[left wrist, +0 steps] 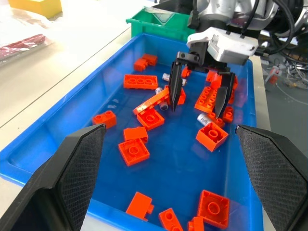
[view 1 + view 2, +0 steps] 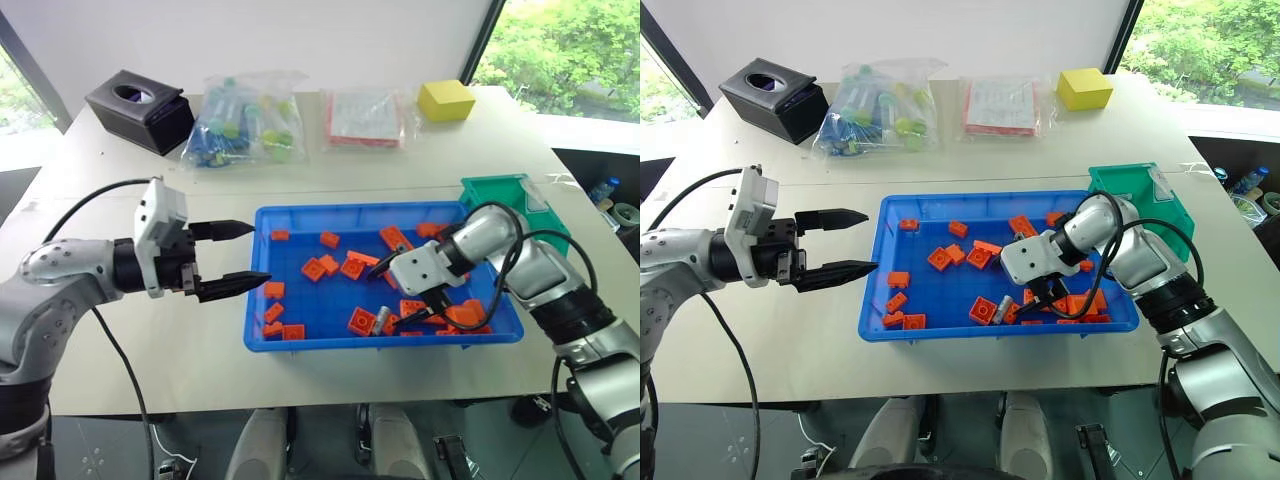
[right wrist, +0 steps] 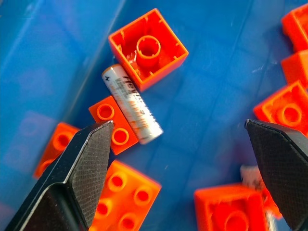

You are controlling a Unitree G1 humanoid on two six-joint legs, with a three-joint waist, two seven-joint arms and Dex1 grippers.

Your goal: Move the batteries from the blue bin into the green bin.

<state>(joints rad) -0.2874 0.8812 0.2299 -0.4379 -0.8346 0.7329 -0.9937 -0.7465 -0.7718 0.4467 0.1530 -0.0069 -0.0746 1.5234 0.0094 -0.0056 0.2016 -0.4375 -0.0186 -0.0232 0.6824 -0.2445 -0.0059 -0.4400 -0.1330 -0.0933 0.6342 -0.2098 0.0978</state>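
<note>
The blue bin (image 2: 256,318) lies mid-table, holding several orange bricks and the batteries. One silver battery (image 3: 132,104) lies between two orange bricks, just beyond my right gripper's left finger. It shows near the bin's front (image 2: 381,318), and more batteries (image 1: 166,77) lie among the bricks. My right gripper (image 2: 415,312) hangs open low over the bin's right half, pointing down, with nothing between its fingers. My left gripper (image 2: 260,252) is open and level just outside the bin's left rim. The green bin (image 2: 505,195) stands at the blue bin's far right corner, behind my right arm.
Orange bricks (image 2: 320,266) are scattered through the blue bin. Along the table's far side stand a black tissue box (image 2: 140,108), a clear bag of tubes (image 2: 243,125), a red-and-white packet (image 2: 365,118) and a yellow block (image 2: 446,100).
</note>
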